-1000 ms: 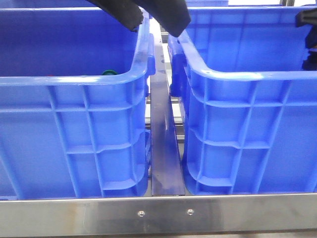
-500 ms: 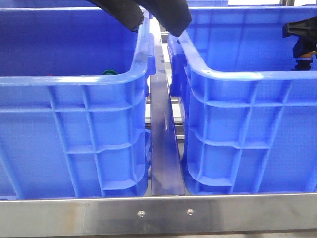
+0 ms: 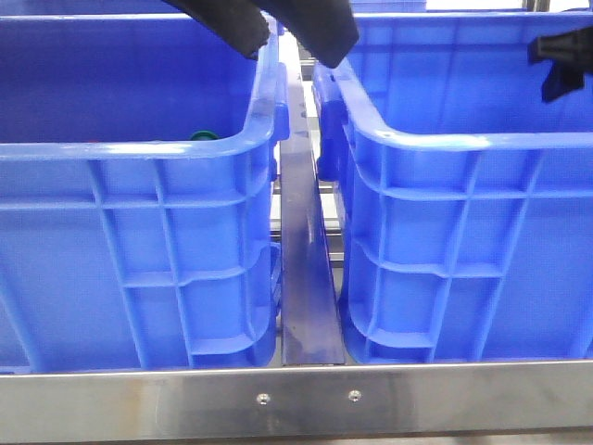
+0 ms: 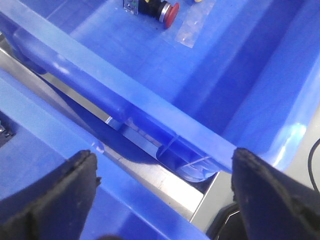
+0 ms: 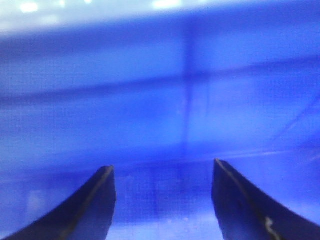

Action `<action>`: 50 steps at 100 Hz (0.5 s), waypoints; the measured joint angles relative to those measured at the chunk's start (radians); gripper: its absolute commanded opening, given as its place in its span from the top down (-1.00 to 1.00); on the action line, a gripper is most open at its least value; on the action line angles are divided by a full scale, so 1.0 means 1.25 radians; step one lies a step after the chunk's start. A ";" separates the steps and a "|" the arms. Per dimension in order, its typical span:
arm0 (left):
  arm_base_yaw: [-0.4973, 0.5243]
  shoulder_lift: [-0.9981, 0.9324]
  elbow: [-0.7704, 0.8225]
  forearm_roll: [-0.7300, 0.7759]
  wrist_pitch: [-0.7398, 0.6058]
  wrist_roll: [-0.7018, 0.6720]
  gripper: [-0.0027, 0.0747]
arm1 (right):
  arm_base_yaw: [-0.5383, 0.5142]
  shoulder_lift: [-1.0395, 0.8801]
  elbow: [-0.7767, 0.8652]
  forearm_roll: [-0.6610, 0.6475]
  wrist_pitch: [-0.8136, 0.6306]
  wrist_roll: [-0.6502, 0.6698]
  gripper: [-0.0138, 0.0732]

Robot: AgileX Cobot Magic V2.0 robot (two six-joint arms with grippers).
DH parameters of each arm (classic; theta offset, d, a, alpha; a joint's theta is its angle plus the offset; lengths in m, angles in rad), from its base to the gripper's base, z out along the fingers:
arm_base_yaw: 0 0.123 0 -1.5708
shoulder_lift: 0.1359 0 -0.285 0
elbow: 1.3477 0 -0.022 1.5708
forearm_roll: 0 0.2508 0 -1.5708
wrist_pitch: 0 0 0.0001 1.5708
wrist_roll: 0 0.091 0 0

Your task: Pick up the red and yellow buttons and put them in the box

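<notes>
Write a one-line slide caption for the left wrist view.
Open left gripper hovering over the gap between two blue crates, with a red-capped button lying on the far crate's floor.

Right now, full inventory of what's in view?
Blue bins: 2, blue plastic, side by side; left bin, right bin.
Metal rail: 1, silver, in the gap between the bins.
Metal frame bar: 1, silver, across the front below the bins.
Red button: 1, red cap on dark body, on a bin floor, in the left wrist view.
Clear plastic bag: 1, beside the red button.
Green-capped part: 1, barely visible over the left bin's rim.
Left gripper: black, open, empty, over the gap.
Right gripper: dark, open, empty, inside a bin.
</notes>
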 measured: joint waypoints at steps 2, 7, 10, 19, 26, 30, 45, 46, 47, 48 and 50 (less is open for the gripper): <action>0.000 0.000 0.000 0.000 0.000 0.000 -0.42 | 0.000 -0.008 0.002 0.000 0.000 0.000 -0.36; 0.000 0.000 0.000 0.000 0.000 0.000 -0.41 | 0.000 -0.031 0.008 0.000 0.000 0.000 -0.34; 0.000 0.000 -0.002 0.000 0.000 -0.002 -0.40 | 0.000 -0.047 0.014 0.000 0.000 0.000 -0.29; 0.007 -0.005 -0.005 -0.002 0.000 -0.021 -0.31 | 0.000 -0.105 0.042 0.000 0.000 0.000 0.02; 0.027 -0.013 -0.008 -0.003 0.000 -0.036 -0.23 | 0.000 -0.156 0.072 0.000 0.000 0.000 0.31; 0.042 -0.021 -0.008 -0.003 -0.001 -0.046 -0.19 | 0.000 -0.188 0.092 0.000 0.000 0.000 0.46; 0.131 -0.053 -0.012 -0.003 -0.002 -0.077 0.06 | 0.000 -0.300 0.162 0.000 0.006 0.000 0.85; 0.136 -0.056 -0.012 -0.003 -0.002 -0.077 0.08 | 0.000 -0.305 0.165 0.000 0.008 0.000 0.85; 0.145 -0.058 -0.012 -0.003 -0.002 -0.079 0.11 | 0.000 -0.316 0.172 0.000 0.010 0.000 0.85; 0.154 -0.060 -0.012 -0.003 -0.002 -0.079 0.12 | 0.000 -0.321 0.175 0.000 0.011 0.000 0.84; 0.164 -0.064 -0.012 -0.003 0.000 -0.080 0.17 | 0.000 -0.337 0.183 0.000 0.016 0.000 0.83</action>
